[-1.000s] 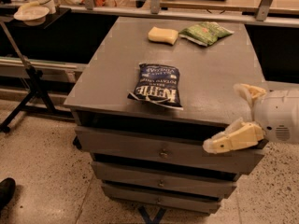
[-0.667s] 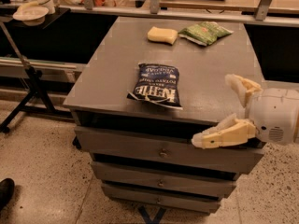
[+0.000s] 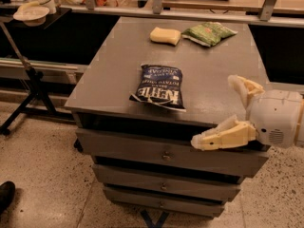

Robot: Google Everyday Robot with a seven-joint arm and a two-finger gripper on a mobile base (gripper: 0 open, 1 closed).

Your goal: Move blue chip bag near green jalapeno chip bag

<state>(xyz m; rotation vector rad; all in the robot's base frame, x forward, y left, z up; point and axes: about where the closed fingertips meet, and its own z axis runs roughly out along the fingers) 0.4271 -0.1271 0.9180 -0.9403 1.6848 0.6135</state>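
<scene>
My gripper (image 3: pixel 214 112) hangs at lower right, its 2 fingers spread wide and empty. The blue chip bag (image 3: pixel 159 87) lies flat mid-frame; the green jalapeno chip bag (image 3: pixel 208 32) sits upper right, well apart. I'd come in over the blue bag and pinch a raised crinkle. The right edge of the frame cuts off the arm.

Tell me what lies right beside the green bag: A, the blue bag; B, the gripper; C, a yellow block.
C: the yellow block lies next to the green bag; the blue bag sits near the front edge, and the open gripper hangs by the table's front corner.
</scene>
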